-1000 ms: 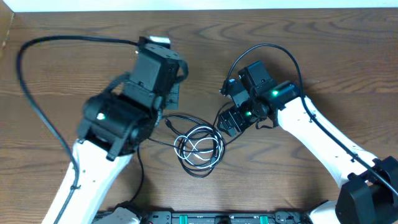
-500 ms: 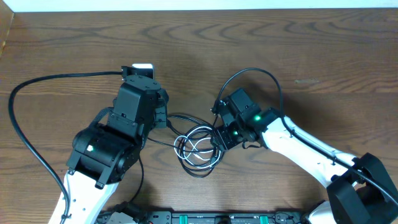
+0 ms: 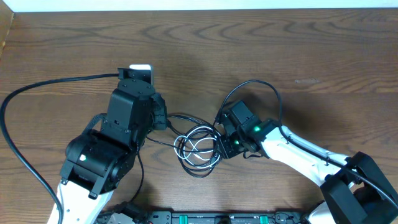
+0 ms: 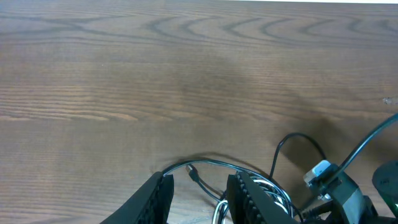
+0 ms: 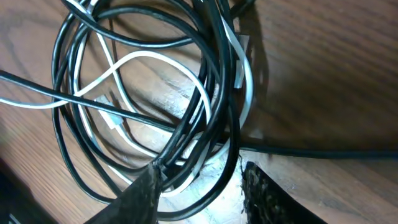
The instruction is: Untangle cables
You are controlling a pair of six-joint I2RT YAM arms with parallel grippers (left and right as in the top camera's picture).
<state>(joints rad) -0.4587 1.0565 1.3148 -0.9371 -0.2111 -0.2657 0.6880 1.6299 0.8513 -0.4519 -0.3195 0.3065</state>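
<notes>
Overhead, a wooden table (image 3: 280,50) w/ two robot arms reaching in from the bottom edge. The cables (image 3: 199,148) lie mid-table as one loose, tangled coil: several thin black loops w/ a white cord (image 3: 196,147) threaded thru them. A black strand runs from the coil up and left toward the L gripper (image 3: 163,118), which sits just beside the coil's upper-left edge. The R gripper (image 3: 219,144) is at the coil's right edge, touching it.

L wrist view: the L gripper (image 4: 199,196) has its fingers partly spread, bare wood btwn them, nothing pinched. A black strand arcs across just ahead of the tips, and a small plug end (image 4: 193,173) lies on the wood in line w/ the gap.

R wrist view: the R gripper (image 5: 199,186) straddles the coil's rim, w/ a bundle of black and white strands of the cables (image 5: 214,106) btwn its fingers. One fingertip (image 5: 149,183) touches the strands; can't tell whether the pair actually squeezes the bundle.
</notes>
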